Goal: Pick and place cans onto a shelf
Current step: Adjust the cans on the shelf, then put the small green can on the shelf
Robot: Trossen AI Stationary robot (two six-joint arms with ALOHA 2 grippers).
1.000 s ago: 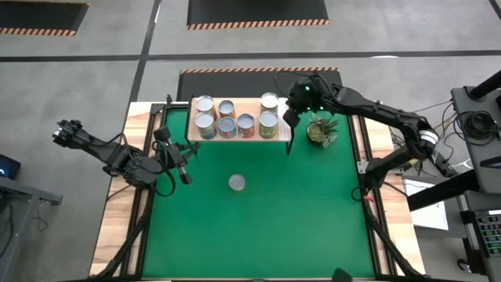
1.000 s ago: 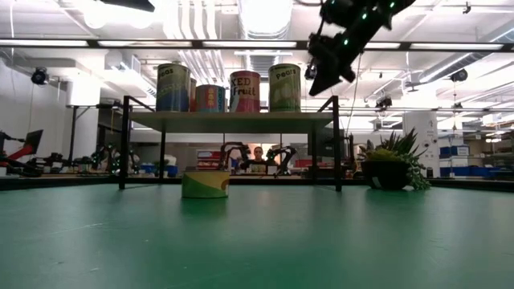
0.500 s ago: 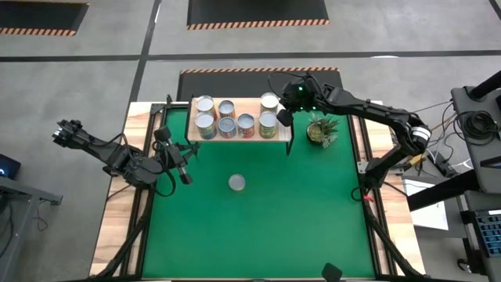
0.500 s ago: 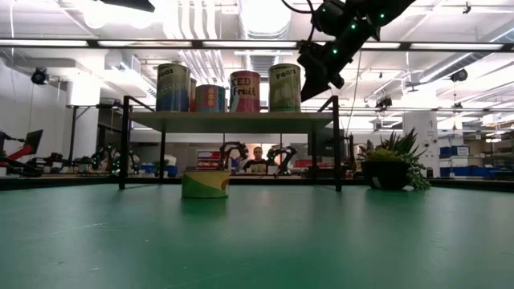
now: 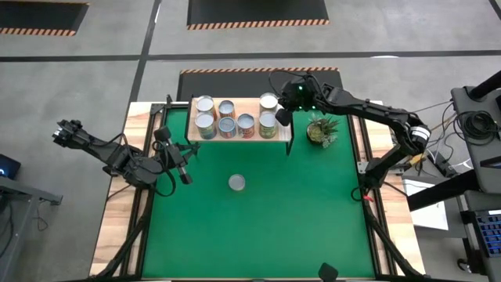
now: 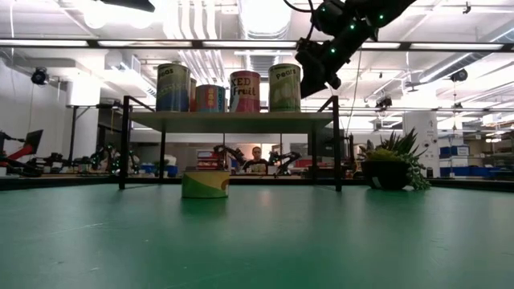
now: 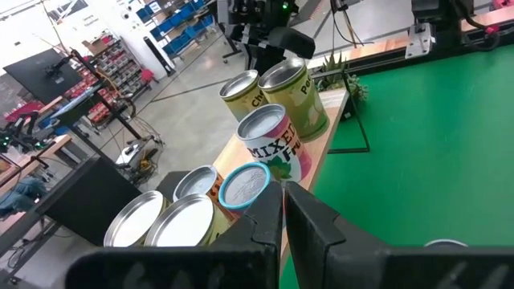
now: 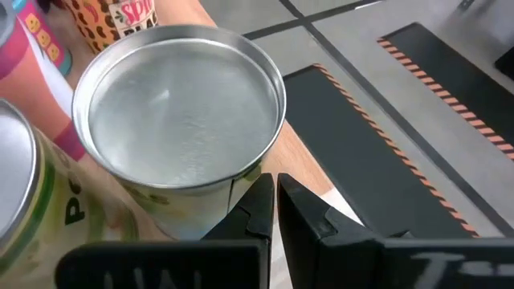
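Right gripper (image 5: 283, 116) hangs over the shelf's (image 5: 282, 133) plant-side end, fingers pinched together on nothing, just beside the end cans (image 5: 268, 103). Seven cans stand on the shelf; one can (image 5: 236, 182) sits on the table in front of it. Left gripper (image 5: 185, 175) waits off the shelf's other end, jaws closed, empty.

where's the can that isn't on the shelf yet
In the high view the lone can stands on the green table, near its middle, in front of the shelf and right of the left gripper.
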